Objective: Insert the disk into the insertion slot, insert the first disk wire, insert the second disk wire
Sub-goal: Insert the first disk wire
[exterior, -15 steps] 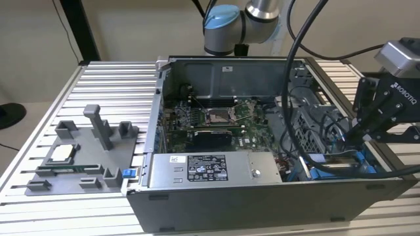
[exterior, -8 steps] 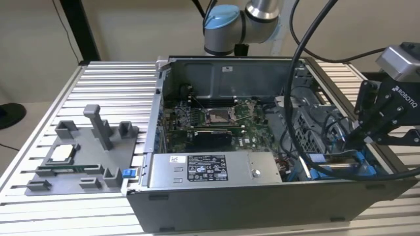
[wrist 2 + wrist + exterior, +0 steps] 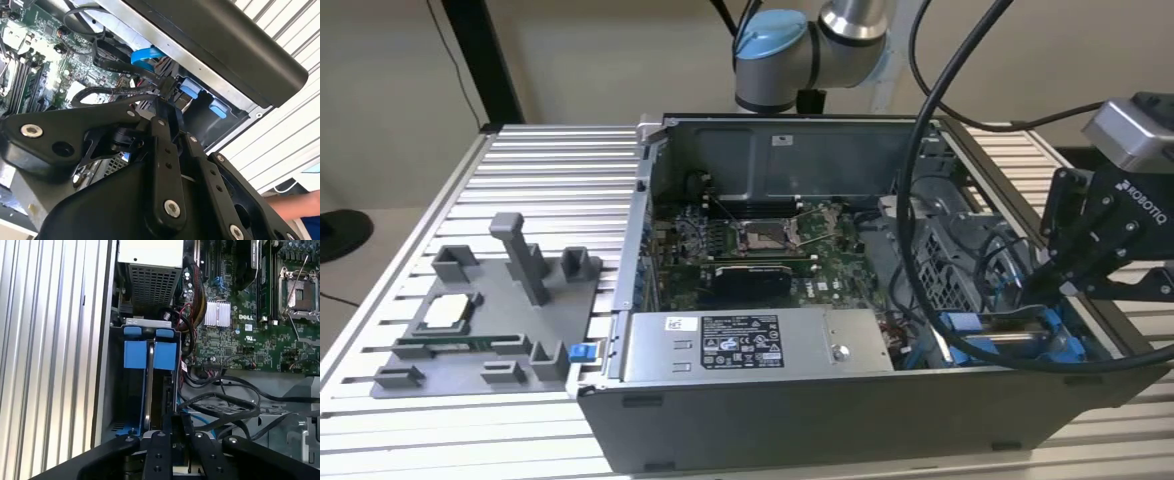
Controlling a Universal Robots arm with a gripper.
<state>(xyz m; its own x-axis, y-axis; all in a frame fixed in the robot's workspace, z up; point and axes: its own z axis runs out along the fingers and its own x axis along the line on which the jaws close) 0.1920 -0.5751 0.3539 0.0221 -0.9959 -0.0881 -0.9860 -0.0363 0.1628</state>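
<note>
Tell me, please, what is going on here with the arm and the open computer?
The robot's gripper hangs inside the open computer case, right over the insertion slot at the exterior view's right. The disk in its blue frame appears to sit in that slot already. Loose black cables lie beside the gripper.

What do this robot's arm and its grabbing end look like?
The arm is silver-grey tubing with a light blue joint cap. Its end effector is black: jointed bars pinned with silver screws, white lettering on the body. Thick black cables loop alongside.
</note>
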